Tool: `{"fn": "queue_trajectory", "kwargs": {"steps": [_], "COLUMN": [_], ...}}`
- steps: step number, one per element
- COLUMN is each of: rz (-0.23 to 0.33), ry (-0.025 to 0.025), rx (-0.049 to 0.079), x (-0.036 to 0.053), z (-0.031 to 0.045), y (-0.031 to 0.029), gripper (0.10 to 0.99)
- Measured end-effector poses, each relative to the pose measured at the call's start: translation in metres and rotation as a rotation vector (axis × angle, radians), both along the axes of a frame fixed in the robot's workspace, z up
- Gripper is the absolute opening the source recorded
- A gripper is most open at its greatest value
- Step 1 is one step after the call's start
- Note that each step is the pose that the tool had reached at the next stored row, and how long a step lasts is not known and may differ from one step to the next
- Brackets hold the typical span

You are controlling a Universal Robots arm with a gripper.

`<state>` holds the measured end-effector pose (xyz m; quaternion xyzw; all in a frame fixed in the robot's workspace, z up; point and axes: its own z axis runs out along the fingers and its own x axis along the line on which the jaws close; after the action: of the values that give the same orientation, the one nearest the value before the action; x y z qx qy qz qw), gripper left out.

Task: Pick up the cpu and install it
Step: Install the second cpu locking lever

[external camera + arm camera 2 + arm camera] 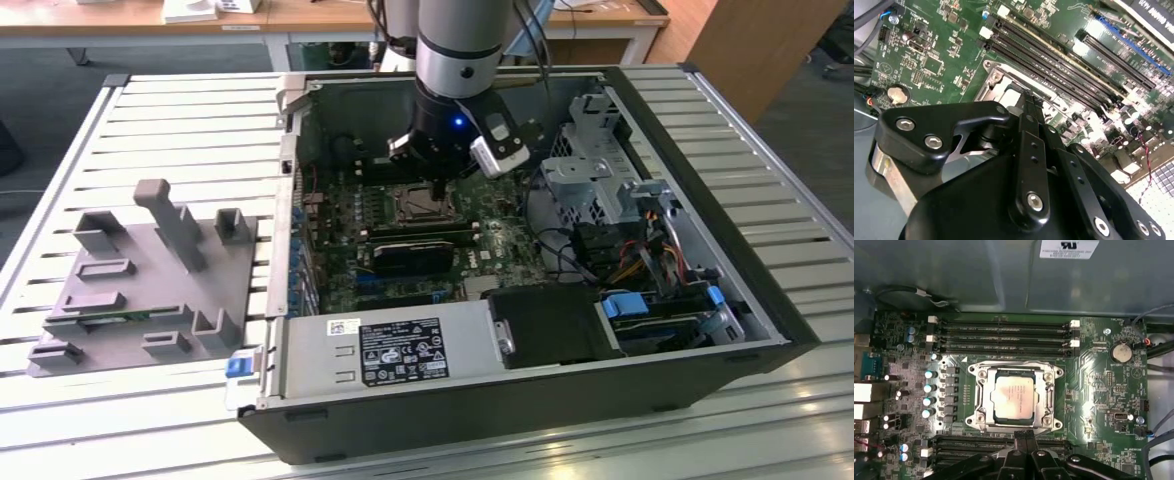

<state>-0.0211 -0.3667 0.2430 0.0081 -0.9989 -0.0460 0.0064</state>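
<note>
A grey plastic holder sits on the slatted counter at the exterior view's left; to its right lies the open computer case, with the robot arm reaching down into it. The gripper hangs just above the motherboard, its jaws pressed together and carrying nothing, as both wrist views show. The cpu lies flat in its socket, shiny metal top facing up and edges square with the socket frame; being nearly square, it has no clear long axis. The work appears to stand at the install stage, with the chip already seated. Whether the socket's retaining frame is latched cannot be told. Any finishing press would seem to call for a straight, gentle descent, keeping clear of the memory slots beside the socket.
</note>
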Motion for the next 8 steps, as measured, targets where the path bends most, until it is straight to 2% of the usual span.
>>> {"fn": "queue_trajectory", "kwargs": {"steps": [1,8], "rz": [0.000,0.000], "ry": [0.0000,0.0000], "rx": [0.000,0.000], "x": [-0.0002,-0.0002], "z": [-0.0002,-0.0005], "y": [-0.0018,-0.0037], "gripper": [0.106,0.106]}}
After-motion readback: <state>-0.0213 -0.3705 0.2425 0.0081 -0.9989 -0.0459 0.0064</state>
